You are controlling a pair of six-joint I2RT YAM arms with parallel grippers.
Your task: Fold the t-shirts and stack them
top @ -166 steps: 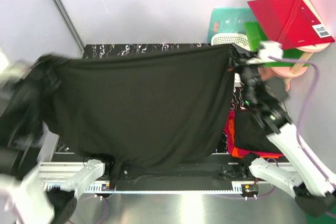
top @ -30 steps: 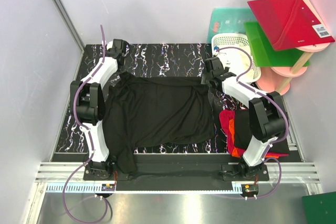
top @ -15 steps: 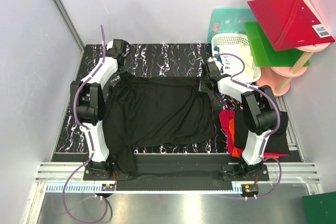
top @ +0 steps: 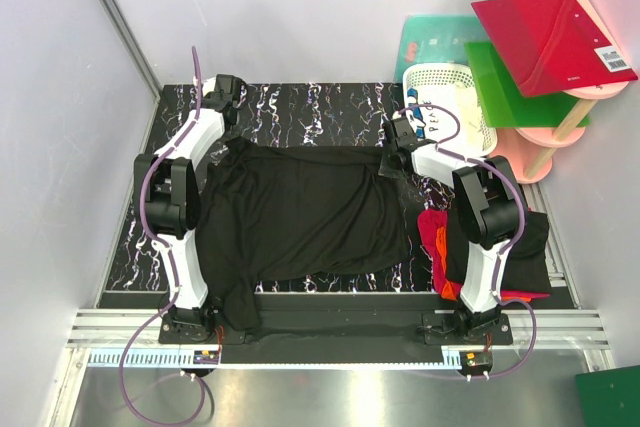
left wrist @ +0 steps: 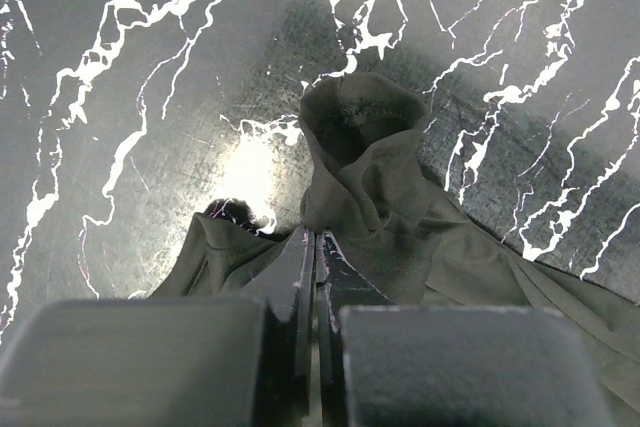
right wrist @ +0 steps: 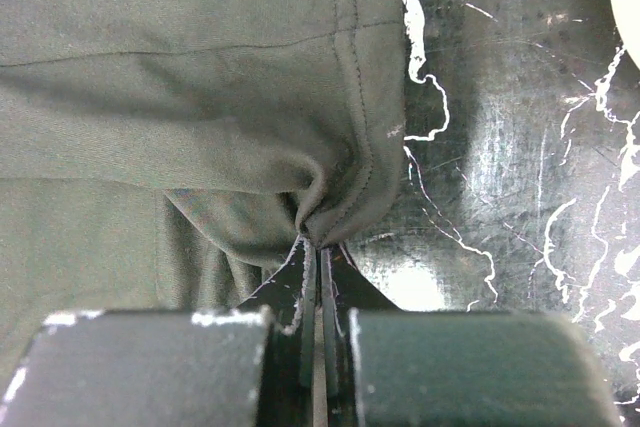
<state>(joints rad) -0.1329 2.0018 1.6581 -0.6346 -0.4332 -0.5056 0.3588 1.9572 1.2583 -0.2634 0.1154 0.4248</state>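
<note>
A black t-shirt (top: pixel 300 212) lies spread flat on the dark marbled table (top: pixel 330 107). A sleeve of it trails over the near edge at the left. My left gripper (top: pixel 230 132) is at the shirt's far left corner. In the left wrist view its fingertips (left wrist: pixel 315 237) are shut on a bunched fold of the black cloth (left wrist: pixel 360 157). My right gripper (top: pixel 390 152) is at the far right corner, and its tips (right wrist: pixel 318 247) are shut on the stitched hem (right wrist: pixel 350 147). A pile of red, orange and black t-shirts (top: pixel 440 242) sits at the right, partly under the right arm.
A white lattice basket (top: pixel 450 97) stands just behind the right gripper. Beyond it are a teal board (top: pixel 430 42), a green board (top: pixel 510 82) and a red board (top: pixel 550 32) on a pink round stand (top: pixel 530 152). Grey walls close in the back and left.
The shirt, held up spread in the air several seconds ago, now lies flat. Within the last second my right gripper shut on the far right corner. The left came down earlier.
</note>
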